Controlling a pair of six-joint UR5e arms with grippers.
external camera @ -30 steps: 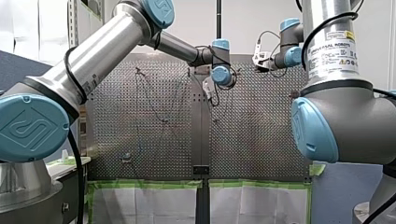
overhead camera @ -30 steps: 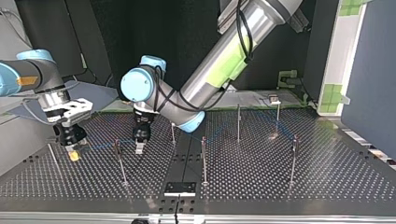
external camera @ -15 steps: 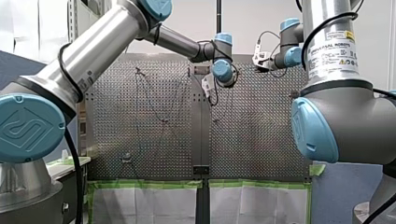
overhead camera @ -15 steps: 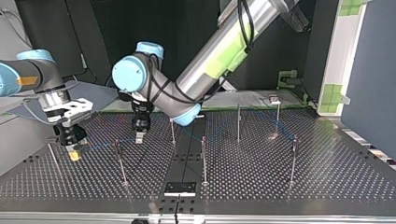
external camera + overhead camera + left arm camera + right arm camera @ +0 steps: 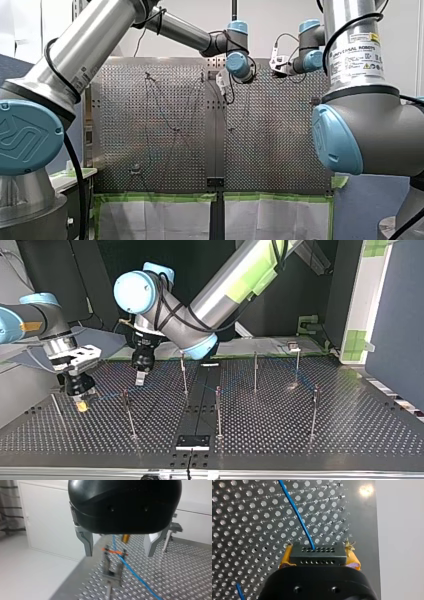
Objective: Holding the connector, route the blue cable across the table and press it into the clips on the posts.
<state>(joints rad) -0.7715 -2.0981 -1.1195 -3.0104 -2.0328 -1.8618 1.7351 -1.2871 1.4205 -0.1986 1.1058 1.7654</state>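
In the right wrist view my right gripper (image 5: 318,558) is shut on the black connector (image 5: 315,551), which sits between its yellow pads (image 5: 285,557). The blue cable (image 5: 297,512) leaves the connector and runs out over the perforated table. In the top view my right gripper (image 5: 81,404) hangs low at the table's left. My left gripper (image 5: 140,379) hovers above the table between two posts. Its metal fingers (image 5: 87,542) are open and hold nothing. Ahead of them a clip (image 5: 113,552) with orange tips on a post carries the blue cable (image 5: 132,571).
Several thin posts stand on the table, among them one (image 5: 126,410) near my right gripper, one (image 5: 218,407) at the middle and one (image 5: 315,410) at the top view's right. A black plate (image 5: 192,442) lies at the near edge.
My left arm has risen, and its gripper has drifted up and toward the top view's left, away from the post. My right gripper has stayed where it was with the connector.
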